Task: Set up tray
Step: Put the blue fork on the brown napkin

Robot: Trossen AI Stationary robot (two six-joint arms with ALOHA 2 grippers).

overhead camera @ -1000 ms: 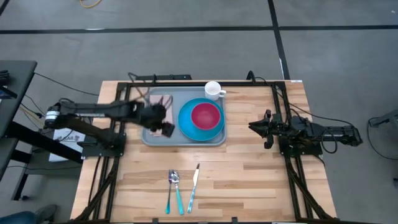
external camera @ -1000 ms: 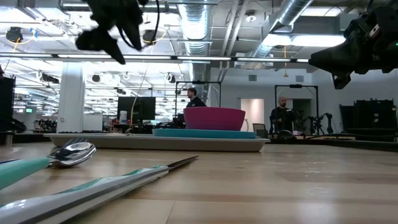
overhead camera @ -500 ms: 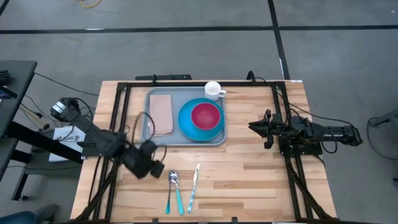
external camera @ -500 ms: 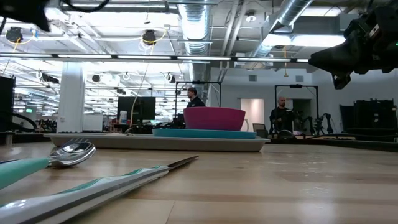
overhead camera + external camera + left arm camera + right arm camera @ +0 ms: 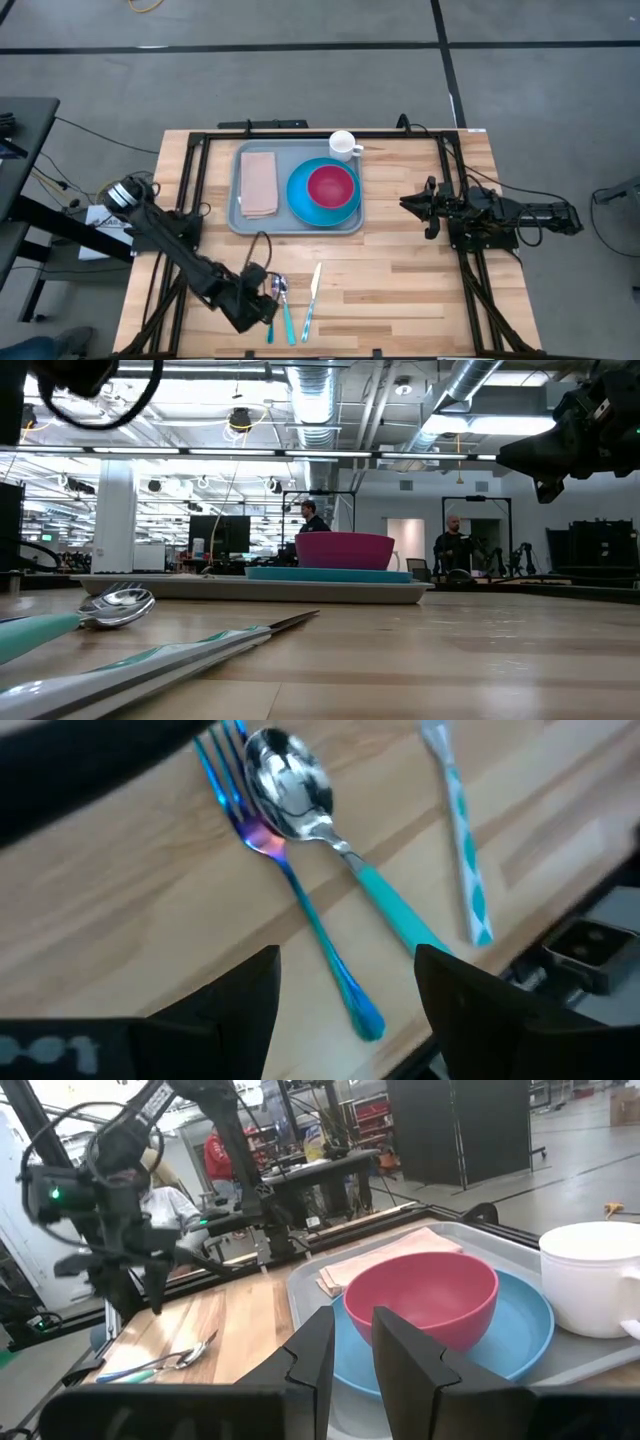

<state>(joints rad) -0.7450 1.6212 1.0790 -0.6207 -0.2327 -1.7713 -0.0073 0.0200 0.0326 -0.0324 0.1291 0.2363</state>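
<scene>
Hovering over the cutlery at about seven o'clock on the wooden table, the left gripper has its two fingers spread apart, with the fork showing in the gap between them and nothing pinched. Three pieces of cutlery lie here side by side: one fork with a blue handle, one spoon with a teal handle just beside it, their heads touching, and one knife with a teal patterned handle a little to the right.

At eleven to twelve o'clock, toward the far edge, rests the single tray, flat on the table. It carries one tan napkin on its left side, and one blue plate on its right with one pink bowl set in the middle of it. One white mug stands at the tray's far right corner (whether on the rim or just off it is unclear from above).

At three o'clock the right gripper hangs above bare wood, well apart from the tray, its fingers close together with only a narrow slit between them and holding nothing.

No brand, label or writing can be read on any of these things. In the room beyond the table, two people stand far off.
</scene>
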